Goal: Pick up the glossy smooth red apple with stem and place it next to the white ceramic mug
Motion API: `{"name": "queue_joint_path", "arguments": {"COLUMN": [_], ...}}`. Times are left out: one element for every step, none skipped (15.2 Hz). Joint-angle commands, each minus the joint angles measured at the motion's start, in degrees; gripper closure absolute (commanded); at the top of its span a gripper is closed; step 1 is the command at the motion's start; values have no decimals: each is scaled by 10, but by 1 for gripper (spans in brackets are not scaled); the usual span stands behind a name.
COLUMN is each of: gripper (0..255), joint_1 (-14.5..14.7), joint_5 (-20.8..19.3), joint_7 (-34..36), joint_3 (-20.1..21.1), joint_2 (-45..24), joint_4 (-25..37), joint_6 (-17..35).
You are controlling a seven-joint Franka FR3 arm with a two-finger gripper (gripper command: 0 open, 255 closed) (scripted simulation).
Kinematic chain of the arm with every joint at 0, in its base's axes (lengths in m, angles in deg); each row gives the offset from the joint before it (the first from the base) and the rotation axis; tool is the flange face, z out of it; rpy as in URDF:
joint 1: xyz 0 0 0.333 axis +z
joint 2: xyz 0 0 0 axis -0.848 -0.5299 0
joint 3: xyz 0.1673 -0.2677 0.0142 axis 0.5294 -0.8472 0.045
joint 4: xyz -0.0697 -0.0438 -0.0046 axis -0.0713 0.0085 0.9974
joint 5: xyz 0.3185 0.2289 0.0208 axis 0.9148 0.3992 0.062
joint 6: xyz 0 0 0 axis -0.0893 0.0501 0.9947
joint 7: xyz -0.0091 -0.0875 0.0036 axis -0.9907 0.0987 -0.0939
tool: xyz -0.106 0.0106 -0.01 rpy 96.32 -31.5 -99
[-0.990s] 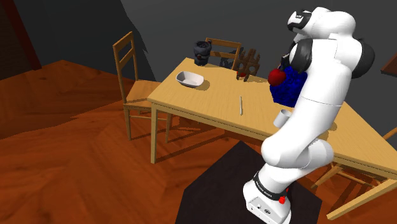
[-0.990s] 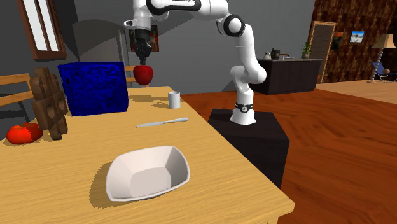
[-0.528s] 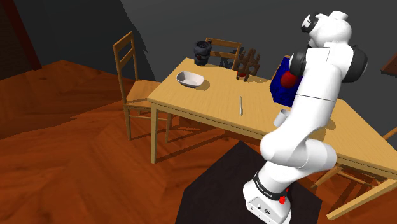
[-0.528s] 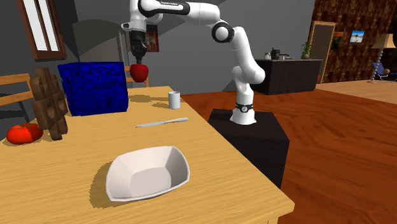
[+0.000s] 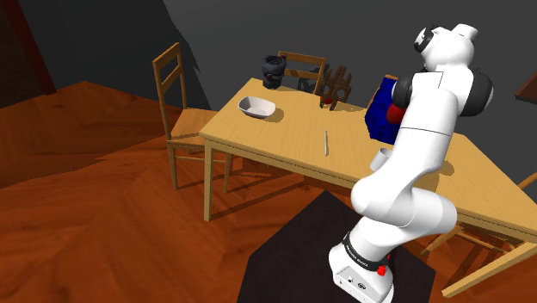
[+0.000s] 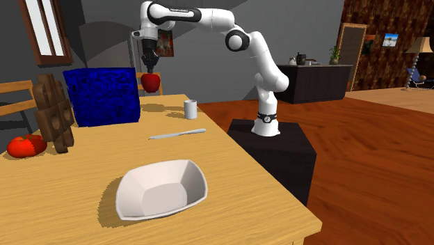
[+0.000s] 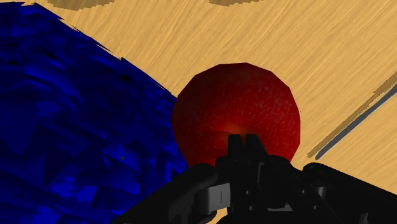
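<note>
You have the apple (image 6: 150, 82) off the table (image 6: 257, 182), hanging in the air under the gripper (image 6: 149, 68). The jaws are closed on the top of the apple; in the wrist view the black fingers (image 7: 239, 147) pinch together against its upper surface. The apple is red and round. In the second exterior view it hangs just beside the upper right corner of the blue box (image 6: 102, 96), higher than the mug (image 6: 190, 108) and to that view's left of it, not touching either. The mug stands upright on the table near the edge facing the stand.

In the shoulder view you see a patch of red between the arm and the box.

A knife (image 6: 177, 133) lies flat between the mug and the white bowl (image 6: 161, 188). A brown rack (image 6: 54, 111) and a tomato (image 6: 26, 146) sit at the second exterior view's left.
</note>
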Motion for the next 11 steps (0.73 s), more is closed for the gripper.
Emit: {"name": "queue_joint_path", "arguments": {"gripper": [255,255,255,255,255,255,255,255,255,255,255], "joint_1": [7,10,14,16,19,22,24,26,28,30,32], "joint_5": [-3,-4,-4,-5,-6,-6,-6,-6,-6,-6,-6], "joint_7": [-3,-5,-7,-8,-10,-11,-13,-14,-16,-17,-19], "joint_3": [-1,-2,-2,-2,-2,-2,-2,-2,-2,-2,-2], "joint_2": [6,8,11,12,14,15,17,18,18,19,19], "joint_4": [-24,-36,-48,-59,-69,-80,-89,-99,-108,-117,-125], "joint_6": [18,27,36,45,54,62,70,78,86,94,102]}}
